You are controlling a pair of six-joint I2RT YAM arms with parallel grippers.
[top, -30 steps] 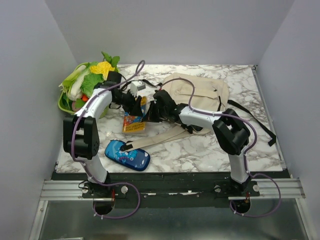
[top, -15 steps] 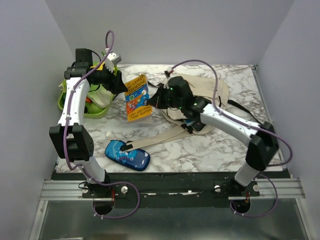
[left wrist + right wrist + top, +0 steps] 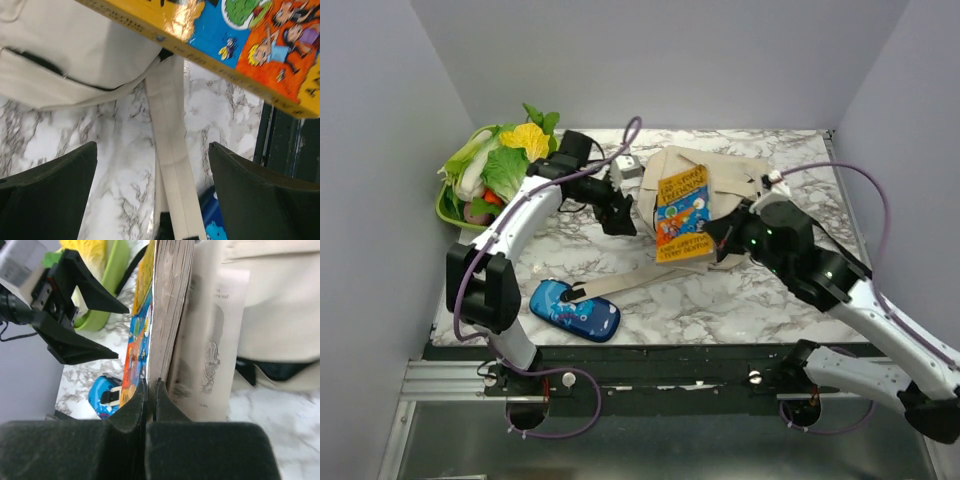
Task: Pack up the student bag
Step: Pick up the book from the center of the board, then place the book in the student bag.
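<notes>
As right gripper [image 3: 149,390] seemingly pinches book [image 3: 682,215], left [image 3: 152,192] — splayed.

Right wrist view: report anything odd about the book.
The book is fanned open: the right claw pinches only a thin edge near its cover, and a printed leaf splays away from the page block toward the student bag.

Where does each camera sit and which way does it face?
Top external: above, behind the bases, looking down at the white marble table; both arms show.
Left wrist: looks down past its open left pincer at the beige cloth backpack.
Right wrist: looks along its shut right pincer, clamped on the colourful paperback book.
All three show that book.
</notes>
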